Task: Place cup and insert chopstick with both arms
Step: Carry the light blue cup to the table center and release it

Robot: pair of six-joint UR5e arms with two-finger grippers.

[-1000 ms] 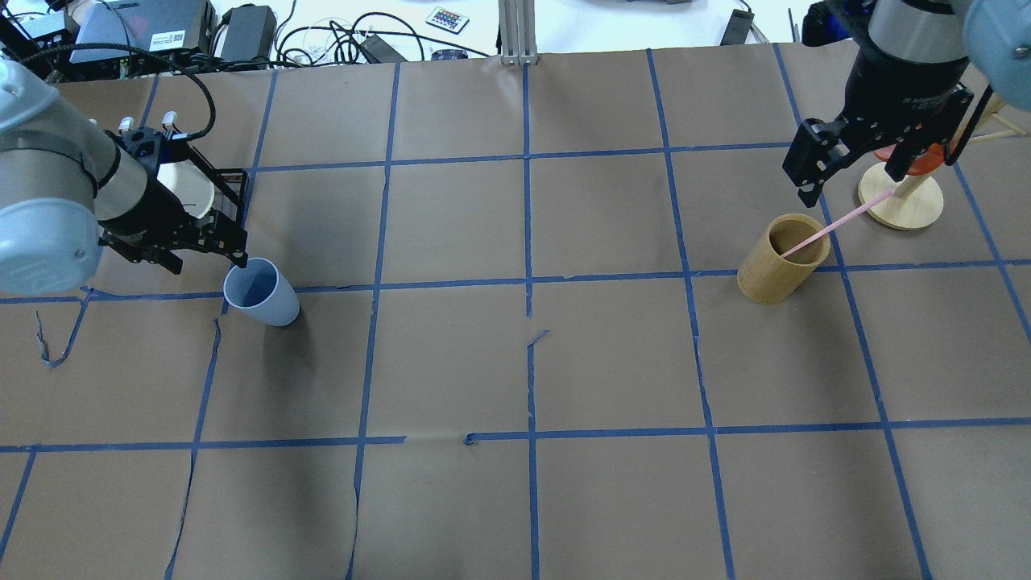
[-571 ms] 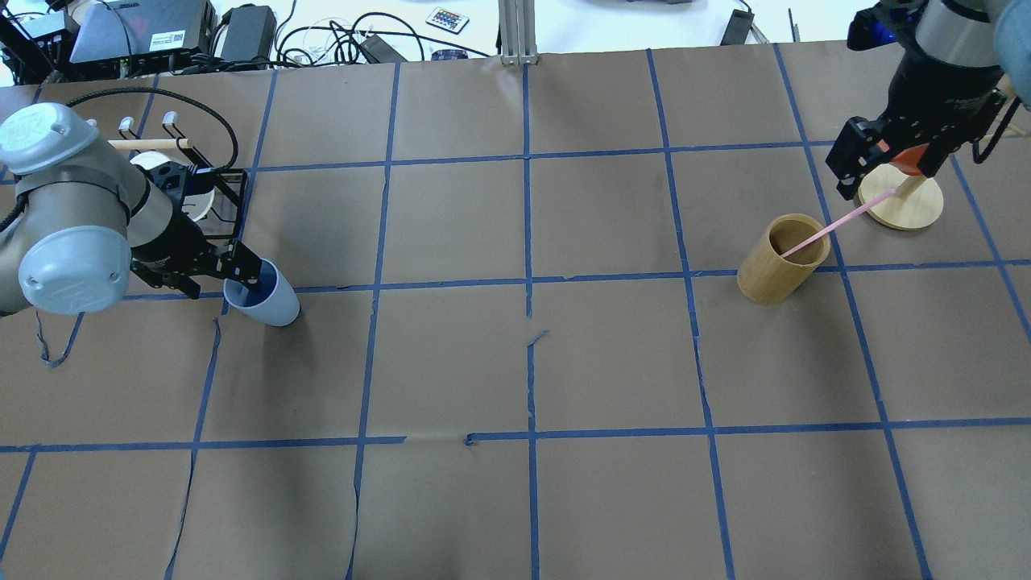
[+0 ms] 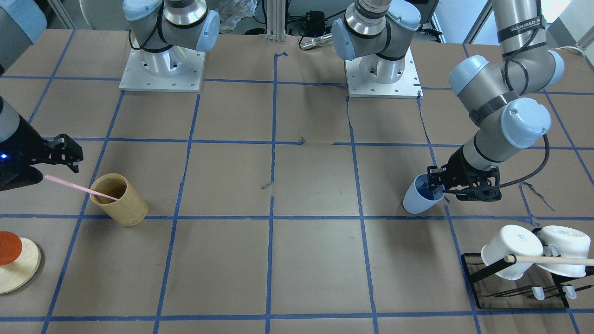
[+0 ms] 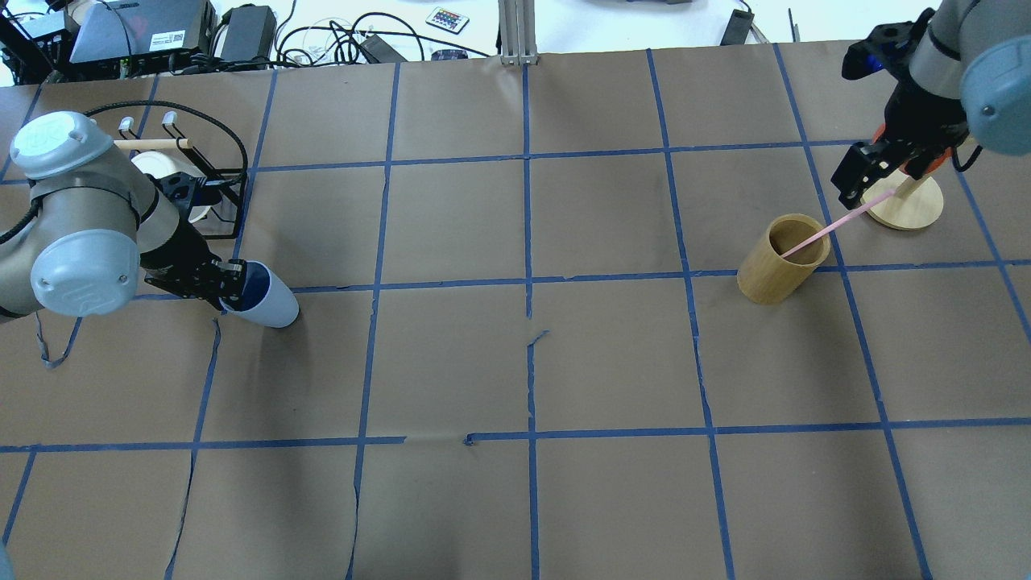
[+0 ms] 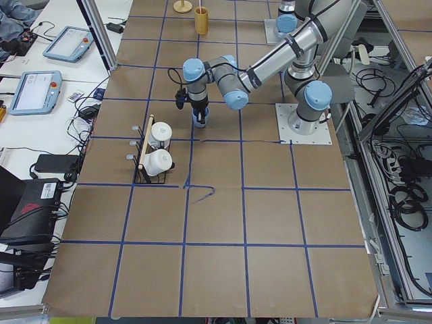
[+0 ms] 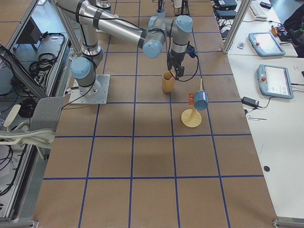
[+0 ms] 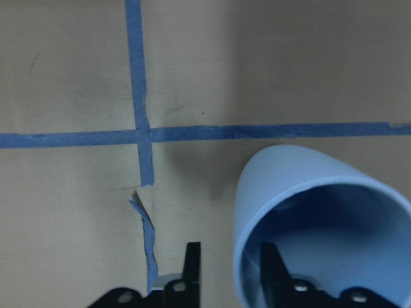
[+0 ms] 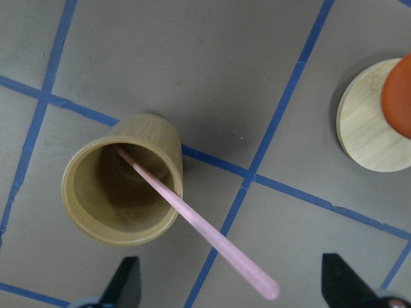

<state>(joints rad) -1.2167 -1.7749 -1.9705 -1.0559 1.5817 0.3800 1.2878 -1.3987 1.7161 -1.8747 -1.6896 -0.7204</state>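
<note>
The light-blue cup point(image 4: 275, 304) stands on the table's left side, on the right in the front view point(image 3: 416, 203) and the left wrist view point(image 7: 302, 186). My left gripper point(image 4: 229, 283) is closing and straddles the cup's rim, with one finger inside and one outside, a gap still showing. The pale-pink chopstick point(image 4: 834, 221) leans in the tan wooden holder point(image 4: 777, 262) on the right. My right gripper point(image 4: 868, 181) is wide open over the stick's upper end. In the right wrist view the stick point(image 8: 192, 218) rises from the holder point(image 8: 122, 186), its tip between the open fingers.
A black rack with white mugs and a wooden dowel point(image 4: 193, 181) stands just behind my left gripper, in front of it in the front view point(image 3: 515, 253). A round wooden stand with an orange piece point(image 4: 906, 205) sits right behind the holder. Blue tape lines cross the brown table.
My left gripper has come down onto the cup's rim, with one finger now inside. My right arm has swung right and its gripper has moved over the chopstick's upper end.
</note>
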